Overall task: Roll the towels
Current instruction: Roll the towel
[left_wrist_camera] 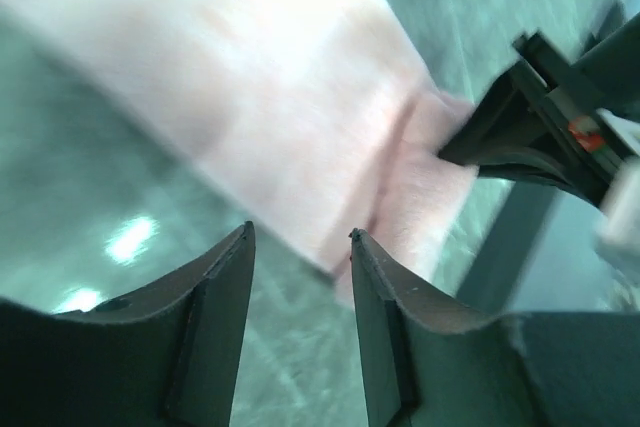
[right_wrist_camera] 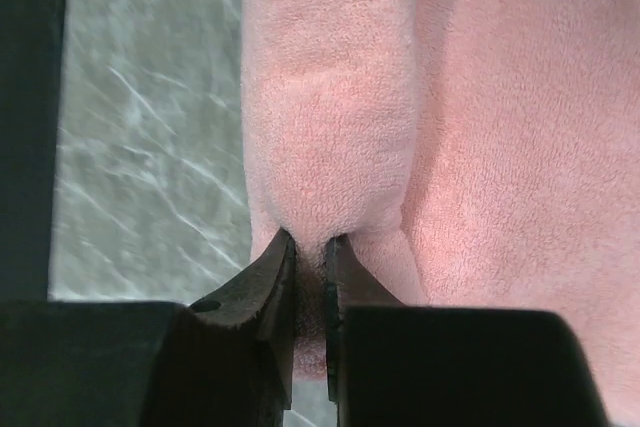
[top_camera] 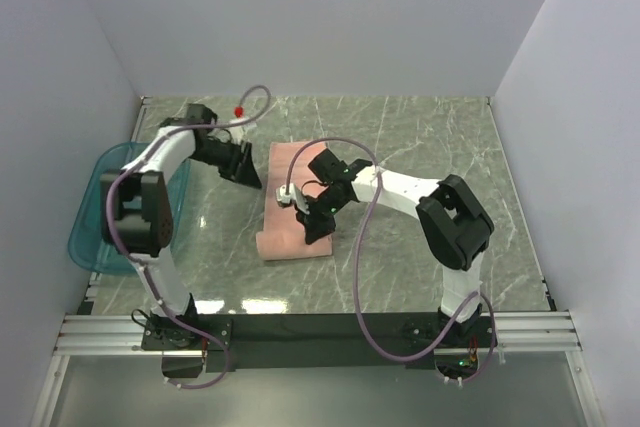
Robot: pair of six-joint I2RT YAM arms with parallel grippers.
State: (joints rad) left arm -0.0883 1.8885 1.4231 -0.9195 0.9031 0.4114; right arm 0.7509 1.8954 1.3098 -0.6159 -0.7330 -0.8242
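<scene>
The salmon-pink towel [top_camera: 290, 237] lies on the marble table, long side running front to back. My right gripper [top_camera: 313, 228] is down on its right part. In the right wrist view the gripper [right_wrist_camera: 308, 245] is shut on a raised fold of the towel [right_wrist_camera: 330, 97], with flat towel to the right. My left gripper [top_camera: 246, 171] hovers by the towel's far left edge. In the left wrist view it [left_wrist_camera: 300, 239] is open and empty, with the blurred towel [left_wrist_camera: 260, 77] beyond its tips and the right gripper [left_wrist_camera: 540, 137] at the right.
A teal translucent tray [top_camera: 88, 232] sits at the left table edge beside the left arm. White walls close in the back and sides. Purple cables loop over both arms. A small red piece [top_camera: 238, 109] sits on the left arm's wrist.
</scene>
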